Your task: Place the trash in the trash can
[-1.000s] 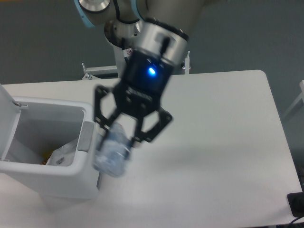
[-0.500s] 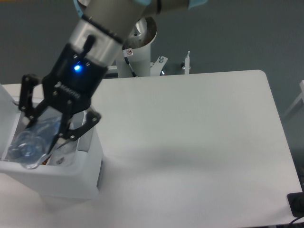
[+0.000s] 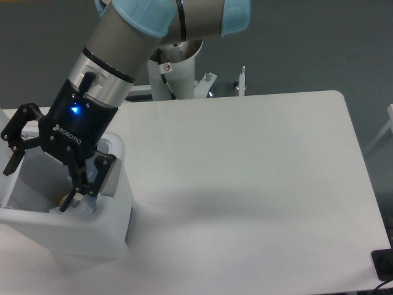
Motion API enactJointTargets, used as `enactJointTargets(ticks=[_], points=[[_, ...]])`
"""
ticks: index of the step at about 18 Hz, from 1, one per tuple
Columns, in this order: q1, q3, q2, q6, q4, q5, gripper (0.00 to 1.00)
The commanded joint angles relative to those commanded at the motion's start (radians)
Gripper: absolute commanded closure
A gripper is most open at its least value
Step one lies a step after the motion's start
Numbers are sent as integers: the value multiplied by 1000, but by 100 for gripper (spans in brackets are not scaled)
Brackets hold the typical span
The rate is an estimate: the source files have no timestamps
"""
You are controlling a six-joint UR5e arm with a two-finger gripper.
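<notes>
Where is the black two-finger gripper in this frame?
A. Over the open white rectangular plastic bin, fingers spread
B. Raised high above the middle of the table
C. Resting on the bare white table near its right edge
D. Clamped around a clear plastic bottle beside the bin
A: the black two-finger gripper hangs over the open white rectangular plastic bin at the table's left end, its fingers spread wide with nothing between them.

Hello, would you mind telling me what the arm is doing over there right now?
The arm's gripper hangs over the open white trash can at the table's left edge. Its jaws are spread wide with nothing between them. Some pale crumpled trash shows inside the bin; the bottle is not visible.
</notes>
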State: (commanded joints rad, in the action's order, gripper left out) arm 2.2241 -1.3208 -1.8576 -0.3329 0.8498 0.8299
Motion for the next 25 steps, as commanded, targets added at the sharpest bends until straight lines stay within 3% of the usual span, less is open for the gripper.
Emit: enactJointTargets(ticks=[6, 11, 14, 17, 20, 23, 25], points=[[185, 0, -106, -31, -2, 26, 0], [334, -14, -147, -173, 0, 110, 0], [403, -58, -150, -241, 0, 179, 0], [439, -126, -138, -410, 2, 274, 0], [451, -126, -143, -454, 9, 291, 0], [468, -127, -141, -553, 92, 348, 0], [483, -129, -137, -700, 185, 496, 0]])
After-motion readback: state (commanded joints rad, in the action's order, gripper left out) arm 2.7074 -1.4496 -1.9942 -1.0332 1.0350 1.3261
